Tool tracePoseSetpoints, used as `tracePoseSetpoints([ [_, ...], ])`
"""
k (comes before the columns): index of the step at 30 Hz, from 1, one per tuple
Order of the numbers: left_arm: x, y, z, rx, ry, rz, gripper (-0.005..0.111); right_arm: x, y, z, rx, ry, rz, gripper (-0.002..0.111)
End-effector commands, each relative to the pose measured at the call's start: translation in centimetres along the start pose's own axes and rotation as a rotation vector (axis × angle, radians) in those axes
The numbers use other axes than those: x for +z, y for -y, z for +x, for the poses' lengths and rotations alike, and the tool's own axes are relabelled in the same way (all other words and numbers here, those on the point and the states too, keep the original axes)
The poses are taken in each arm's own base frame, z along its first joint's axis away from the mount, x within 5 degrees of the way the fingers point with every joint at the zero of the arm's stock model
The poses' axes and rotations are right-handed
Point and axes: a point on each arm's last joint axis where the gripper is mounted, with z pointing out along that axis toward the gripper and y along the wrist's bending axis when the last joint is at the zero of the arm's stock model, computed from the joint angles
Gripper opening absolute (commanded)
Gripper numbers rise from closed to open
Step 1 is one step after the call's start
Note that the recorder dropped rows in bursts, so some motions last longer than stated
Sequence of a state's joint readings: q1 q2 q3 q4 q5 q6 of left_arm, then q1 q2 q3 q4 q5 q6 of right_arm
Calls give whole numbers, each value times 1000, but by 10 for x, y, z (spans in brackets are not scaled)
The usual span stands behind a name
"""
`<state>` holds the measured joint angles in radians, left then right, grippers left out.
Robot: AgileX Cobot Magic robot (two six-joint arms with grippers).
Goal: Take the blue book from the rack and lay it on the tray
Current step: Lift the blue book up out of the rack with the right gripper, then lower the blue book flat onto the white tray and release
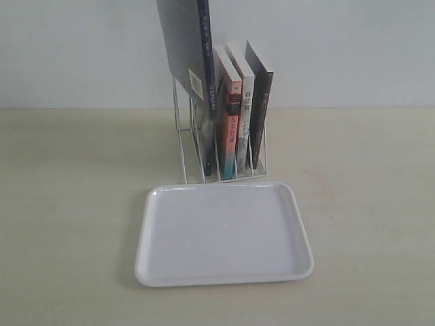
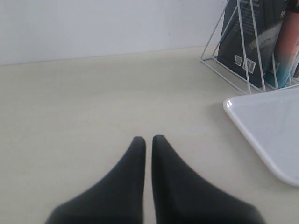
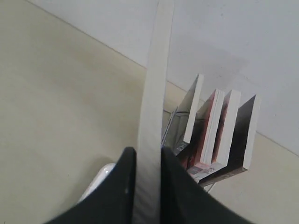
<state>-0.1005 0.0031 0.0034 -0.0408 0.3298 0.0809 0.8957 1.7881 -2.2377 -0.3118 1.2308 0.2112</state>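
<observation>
- In the exterior view the blue book [image 1: 183, 47] is seen held high and tilted over the left end of the rack [image 1: 182, 136]. Its dark spine is turned to the right and its grey back cover, with a barcode label, faces the camera. Its top is cut off by the picture's upper edge. Its lower end is level with the rack's upper wires; whether it is clear of the slot cannot be told.
- To its right a red-and-teal-spined book [image 1: 231, 122], a pale-spined book [image 1: 245, 115] and a black-spined book [image 1: 262, 109] are stood leaning in the slots. The tray [image 1: 224, 280] is laid flat just in front of the rack.
- The end effectors are shown in the wrist views only.
- In the left wrist view the left end effector [image 2: 148, 139] is held over bare bench. Its two dark fingers are drawn almost together, with a thin slit between them and nothing gripped. A corner of the tray and the rack's base are seen near it. A dark-covered book [image 2: 243, 42] with barcode labels is shown, standing low in the rack's end slot.
- In the right wrist view the right end effector [image 3: 148, 151] is clamped on the blue book. Only the book's cream page edges are shown, running up between the fingers. Four books are seen in the rack beyond.
- The bench [image 1: 68, 204] is pale cream and matt. A plain pale wall [image 1: 68, 54] is seen behind it.
</observation>
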Motion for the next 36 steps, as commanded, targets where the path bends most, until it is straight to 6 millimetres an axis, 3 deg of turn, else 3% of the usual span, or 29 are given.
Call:
tracePoseSetpoints([
  [1, -1, 0, -3, -6, 22, -1, 5, -21, -23, -2, -67, 64, 2, 0],
  [7, -1, 0, -3, -6, 22, -1, 5, -40, -62, 15, -124, 74, 2, 0],
  [14, -1, 0, -3, -6, 22, -1, 5, -32, -81, 60, -140, -39, 22, 0],
  [21, -1, 0, -3, -6, 22, -1, 5, -2, -77, 122, -198, -147, 209, 0],
  [25, -1, 0, -3, -6, 22, -1, 5, 20, -74, 147, -300, -181, 312, 0],
  [36, -1, 0, -3, -6, 22, -1, 5, 85, -96, 178, -556, -248, 451, 0],
])
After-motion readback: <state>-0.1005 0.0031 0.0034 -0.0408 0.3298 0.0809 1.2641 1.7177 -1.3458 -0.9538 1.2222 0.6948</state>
